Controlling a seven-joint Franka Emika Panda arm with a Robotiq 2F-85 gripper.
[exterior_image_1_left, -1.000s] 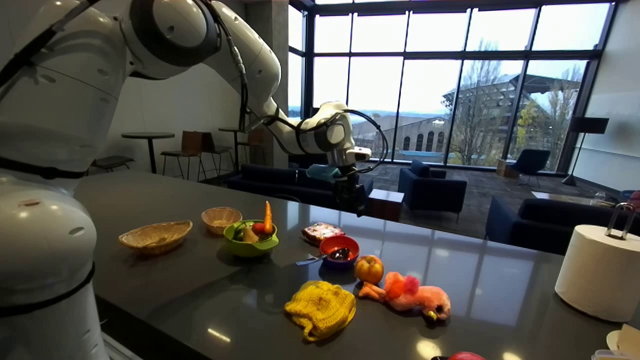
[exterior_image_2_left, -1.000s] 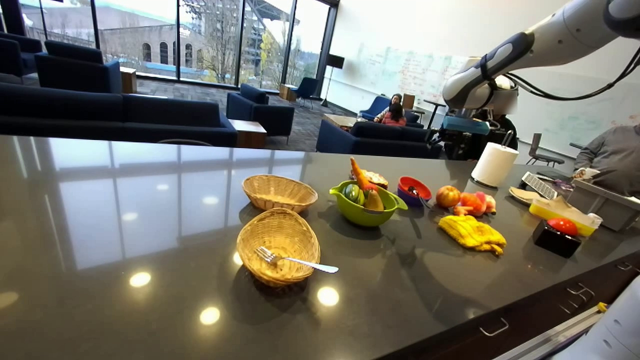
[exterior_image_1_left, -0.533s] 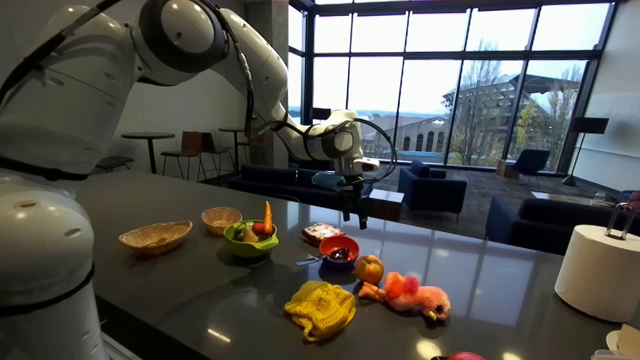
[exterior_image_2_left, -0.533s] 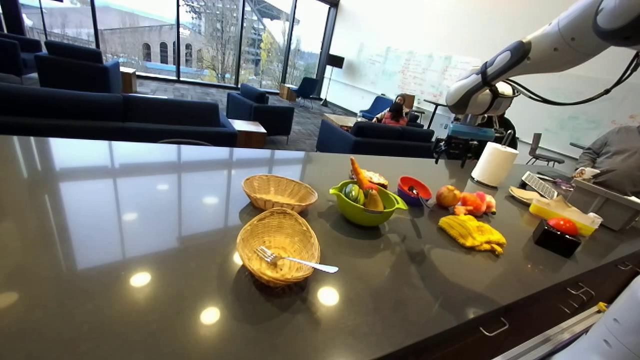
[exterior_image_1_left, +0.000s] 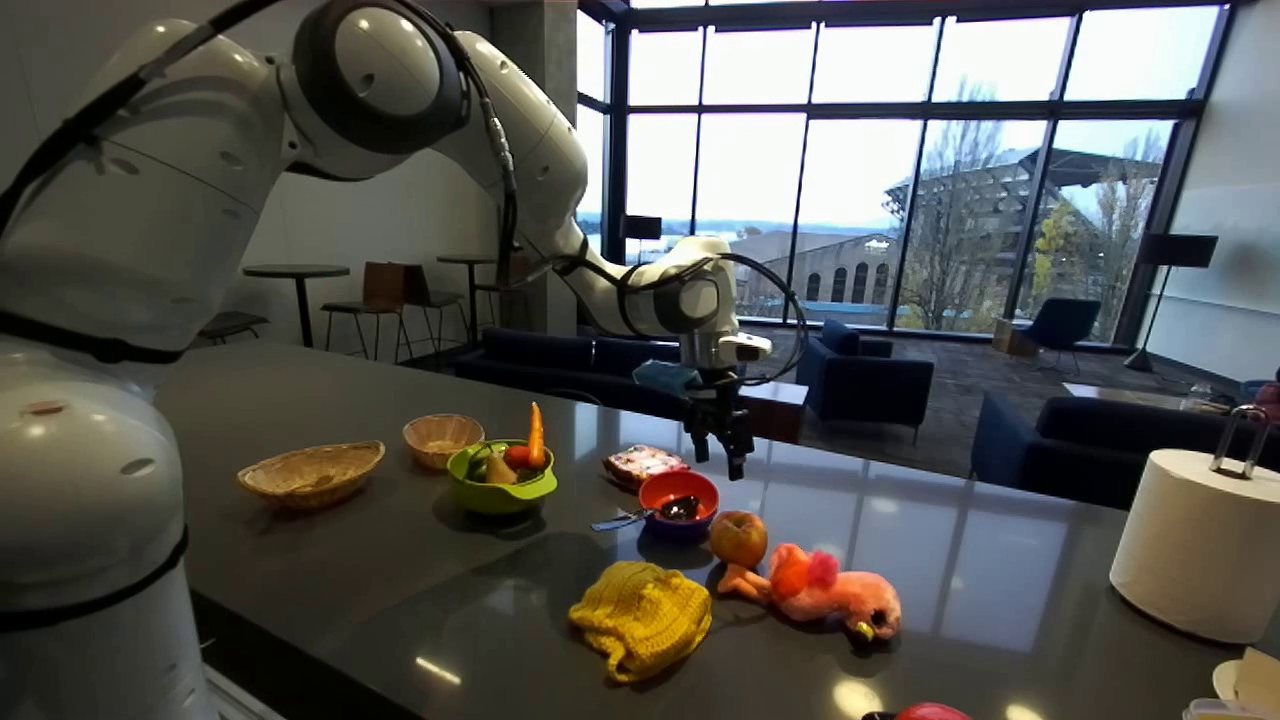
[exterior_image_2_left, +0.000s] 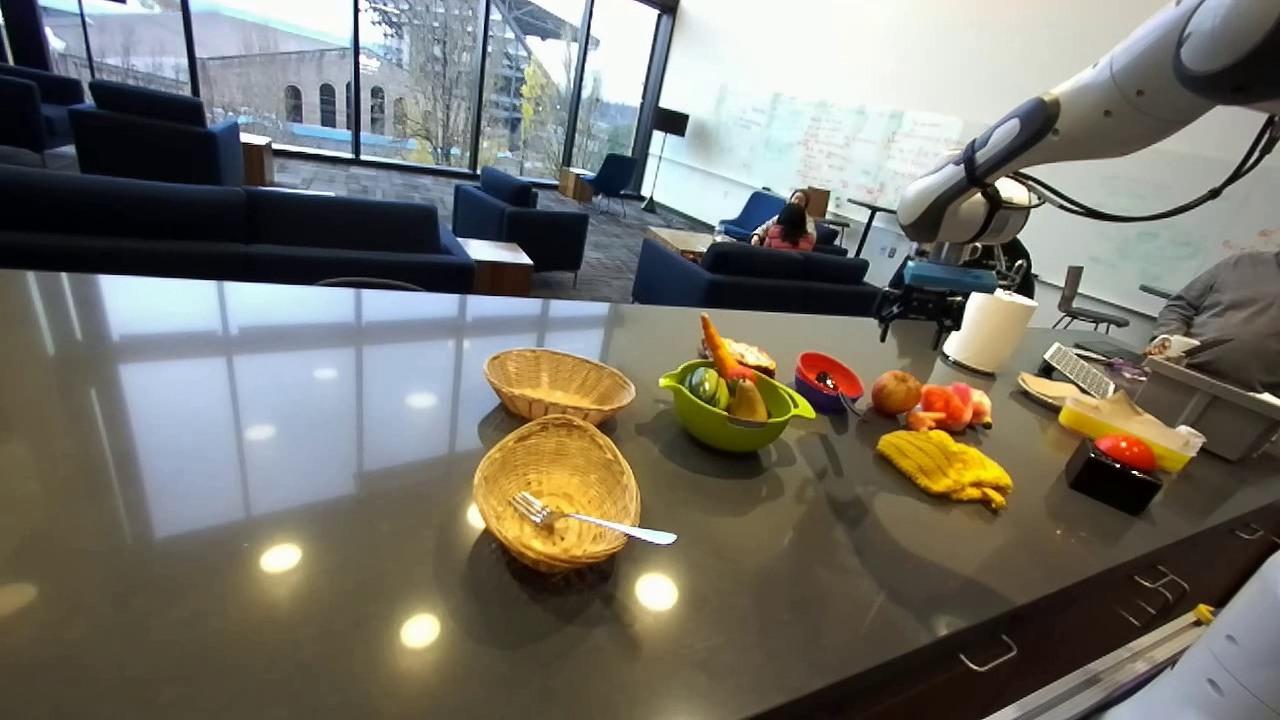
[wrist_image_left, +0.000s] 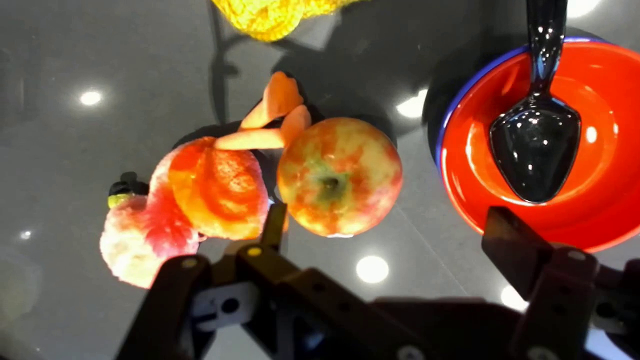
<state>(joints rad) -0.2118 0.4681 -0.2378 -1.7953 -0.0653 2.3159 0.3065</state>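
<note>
From the left I see a straw basket (exterior_image_1_left: 312, 482), a green bowl (exterior_image_1_left: 503, 500), a yellow cloth (exterior_image_1_left: 640, 620) and a red bowl (exterior_image_1_left: 701, 488) with a black spoon (exterior_image_1_left: 680, 508). The gripper (exterior_image_1_left: 719, 463) hangs over the counter (exterior_image_1_left: 1000, 640), fingers wide apart. An apple (exterior_image_1_left: 738, 540) sits between the red bowl and a pink toy bird (exterior_image_1_left: 838, 596).

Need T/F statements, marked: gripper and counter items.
1. The gripper is open. True.
2. A carrot sticks up from the green bowl. True.
3. The black spoon rests in the green bowl. False: the black spoon is in the red bowl.
4. The gripper holds the apple. False: the apple sits on the counter.
5. A fork rests in a wicker basket. True.
6. The paper roll lies on its side. False: the paper roll stands upright.
</note>
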